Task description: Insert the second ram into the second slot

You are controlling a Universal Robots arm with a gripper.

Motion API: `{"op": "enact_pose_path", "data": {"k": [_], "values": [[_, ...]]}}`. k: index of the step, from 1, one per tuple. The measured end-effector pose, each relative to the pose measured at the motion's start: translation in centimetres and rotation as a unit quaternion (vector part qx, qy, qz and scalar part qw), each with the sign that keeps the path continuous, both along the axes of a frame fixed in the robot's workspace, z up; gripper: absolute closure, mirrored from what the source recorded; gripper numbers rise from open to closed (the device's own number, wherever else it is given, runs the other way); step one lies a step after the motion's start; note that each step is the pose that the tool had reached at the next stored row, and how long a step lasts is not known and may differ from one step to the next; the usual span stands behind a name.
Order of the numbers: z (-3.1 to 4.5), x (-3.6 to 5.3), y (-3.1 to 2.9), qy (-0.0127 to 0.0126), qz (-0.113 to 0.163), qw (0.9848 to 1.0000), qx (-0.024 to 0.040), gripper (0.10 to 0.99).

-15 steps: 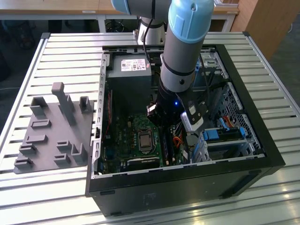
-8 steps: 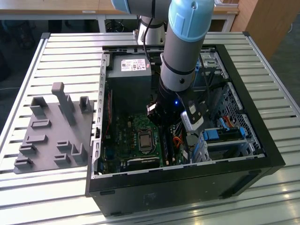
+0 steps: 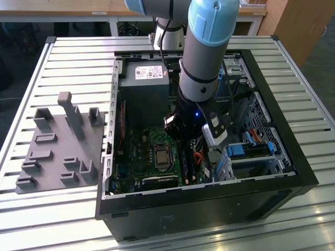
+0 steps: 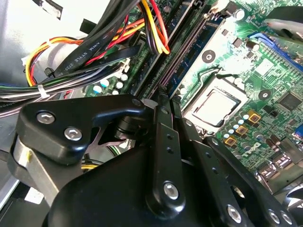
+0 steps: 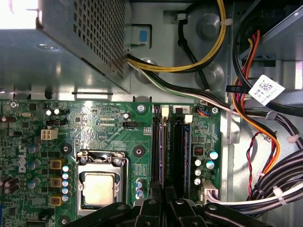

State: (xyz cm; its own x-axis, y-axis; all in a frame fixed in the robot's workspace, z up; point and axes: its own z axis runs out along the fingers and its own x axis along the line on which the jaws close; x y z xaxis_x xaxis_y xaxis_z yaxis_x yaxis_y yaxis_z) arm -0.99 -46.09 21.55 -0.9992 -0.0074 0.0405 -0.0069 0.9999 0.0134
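Observation:
My gripper [image 3: 184, 137] is down inside the open computer case, over the memory slots [image 3: 187, 163] beside the processor socket [image 3: 160, 155]. In the second wrist view the two black fingers [image 4: 159, 137] lie pressed together, and the gripper [image 4: 164, 97] ends at one end of a long slot [image 4: 184, 49] whose row of pins is bare. In the first wrist view the gripper [image 5: 164, 202] stands in line with the parallel slots [image 5: 156, 146]. A thin blue-green strip [image 5: 162, 151] runs along them; it may be the second ram seen edge-on, but I cannot tell.
Bundled cables [image 5: 265, 189] run close beside the slots, with orange and yellow wires [image 4: 151, 28] over their far end. The power supply box [image 3: 146, 78] fills the case's back left corner. Blue drive brackets [image 3: 251, 149] sit at the exterior view's right. A grey fixture plate [image 3: 57, 149] lies outside the case.

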Motion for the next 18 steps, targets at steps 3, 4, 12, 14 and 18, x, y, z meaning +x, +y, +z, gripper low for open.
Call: {"op": "enact_pose_path", "data": {"k": [3, 4, 12, 14, 18], "values": [[0.00, 0.00, 0.00, 0.0000, -0.001, 1.0000, -0.0001, 0.949], [-0.01, 0.00, 0.00, 0.0000, -0.002, 1.0000, -0.0001, 0.949], [-0.05, 0.00, -0.01, 0.0000, -0.012, 0.9999, -0.0001, 0.949], [-0.05, 0.00, -0.01, 0.0000, -0.012, 0.9999, 0.0000, 0.949], [0.02, 0.01, 0.00, 0.0000, -0.012, 0.9999, 0.0001, 0.949]]}}
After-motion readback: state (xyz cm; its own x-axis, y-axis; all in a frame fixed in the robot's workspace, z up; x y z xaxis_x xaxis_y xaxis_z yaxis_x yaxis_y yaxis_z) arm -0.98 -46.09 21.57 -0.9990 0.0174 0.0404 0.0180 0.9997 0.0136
